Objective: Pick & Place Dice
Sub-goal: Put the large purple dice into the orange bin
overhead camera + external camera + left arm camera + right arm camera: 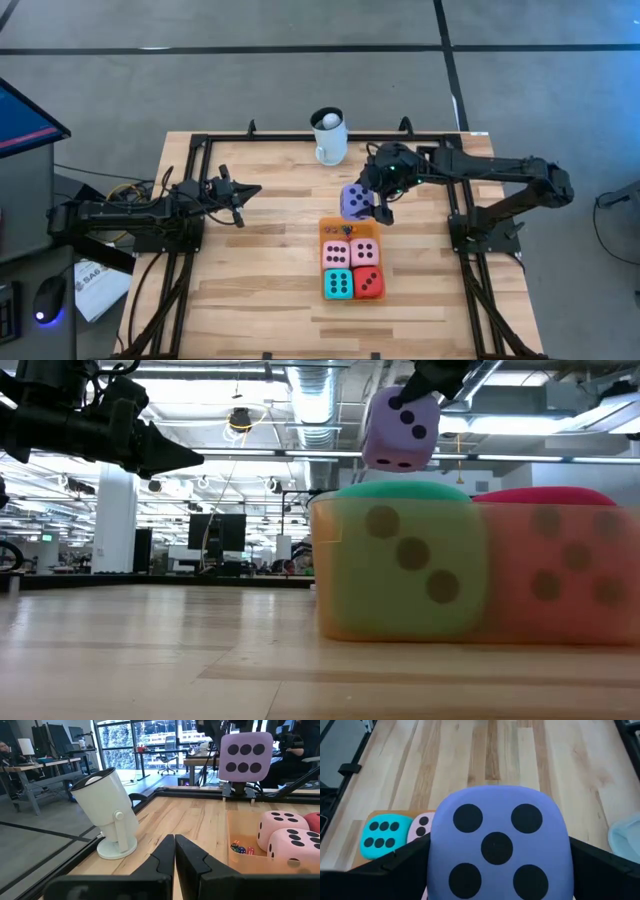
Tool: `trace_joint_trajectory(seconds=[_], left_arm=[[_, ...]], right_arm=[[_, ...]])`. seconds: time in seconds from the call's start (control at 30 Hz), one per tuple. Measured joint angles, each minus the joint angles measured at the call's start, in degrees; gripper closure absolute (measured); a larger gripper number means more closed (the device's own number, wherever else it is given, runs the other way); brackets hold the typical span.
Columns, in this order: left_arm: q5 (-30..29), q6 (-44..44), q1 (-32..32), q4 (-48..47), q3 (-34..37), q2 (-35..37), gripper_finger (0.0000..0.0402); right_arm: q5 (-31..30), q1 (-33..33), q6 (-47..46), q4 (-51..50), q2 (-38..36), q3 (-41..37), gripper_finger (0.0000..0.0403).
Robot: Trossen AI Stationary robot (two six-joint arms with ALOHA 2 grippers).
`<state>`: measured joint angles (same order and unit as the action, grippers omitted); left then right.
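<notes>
Now the right pincer (372,203) carries the purple die (355,201) aloft, pinching it; next, lower it into the orange bin (327,230).

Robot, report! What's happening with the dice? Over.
Right gripper holds purple die aloft. Left gripper shut, idle. Four dice in orange bin. Nothing blocking.

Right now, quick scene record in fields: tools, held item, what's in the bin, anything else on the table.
right tool: closed on the purple die, held in the air beside the orange bin
left tool: shut, empty, waiting over the table's left side
in bin: two pink dice, teal die, red die, tiny coloured pieces
also on table: white mug with a ball inside
</notes>
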<state>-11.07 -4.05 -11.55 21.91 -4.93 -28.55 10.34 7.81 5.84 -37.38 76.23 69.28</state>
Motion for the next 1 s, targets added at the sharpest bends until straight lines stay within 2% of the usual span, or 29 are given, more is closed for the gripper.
trace_joint_trajectory(seconds=[0.13, 0.43, 0.6, 0.9, 1.0], left_arm=[[0.00, 0.00, 0.00, 0.00, 0.00, 0.02, 0.0401], [0.01, 0.02, 0.00, 0.00, 0.00, 0.00, 0.0401], [0.01, 0.04, 0.00, 0.00, 0.00, 0.02, 0.0401], [0.01, 0.46, 0.00, 0.00, 0.00, 0.02, 0.0401], [0.02, 0.02, 0.00, 0.00, 0.00, 0.02, 0.0401]], right_arm=[[0.03, -0.36, -0.89, -0.09, -0.02, -0.28, 0.0033], [0.00, -0.34, -4.78, 6.78, 0.00, -7.11, 0.0033], [0.06, -0.94, -7.90, 5.81, -0.13, -7.48, 0.0033], [-0.78, -6.07, -10.27, 2.95, -0.13, -7.53, 0.0033], [-4.50, -8.91, -10.18, 2.79, -0.13, -7.53, 0.0033]])
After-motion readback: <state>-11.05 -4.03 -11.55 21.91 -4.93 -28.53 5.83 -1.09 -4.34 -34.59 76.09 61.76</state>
